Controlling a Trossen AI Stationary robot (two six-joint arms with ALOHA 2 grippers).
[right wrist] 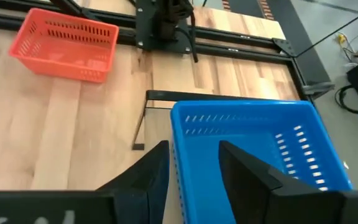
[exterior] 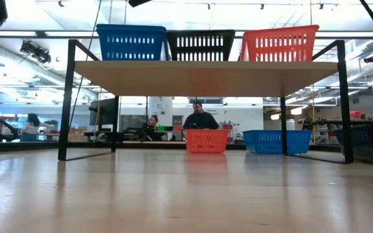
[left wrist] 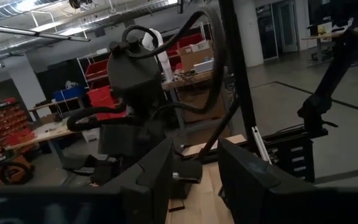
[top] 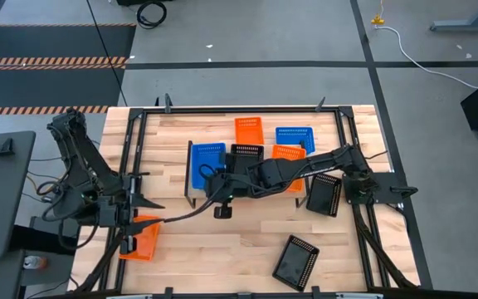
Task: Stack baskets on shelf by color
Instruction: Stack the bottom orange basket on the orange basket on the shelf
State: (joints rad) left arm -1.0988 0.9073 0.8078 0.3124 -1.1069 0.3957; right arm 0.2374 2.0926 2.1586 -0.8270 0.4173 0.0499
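Note:
The shelf (top: 222, 193) stands mid-table and carries three baskets side by side: blue (top: 207, 159), black (top: 247, 152) and orange (top: 290, 154). In the low view they show as blue (exterior: 131, 43), black (exterior: 201, 45) and orange (exterior: 279, 44). My right gripper (top: 214, 178) reaches across the shelf to its left end. It is open over the blue basket (right wrist: 253, 143), with one finger outside the wall and one above the inside. My left gripper (left wrist: 197, 180) waits open and empty at the table's left edge (top: 149, 203).
Loose baskets rest on the tabletop: orange (top: 249, 129) and blue (top: 295, 136) beyond the shelf, black (top: 324, 195) to its right, black (top: 295, 260) near the front edge, and orange (top: 139, 238) by my left arm. Bare wood lies in front of the shelf.

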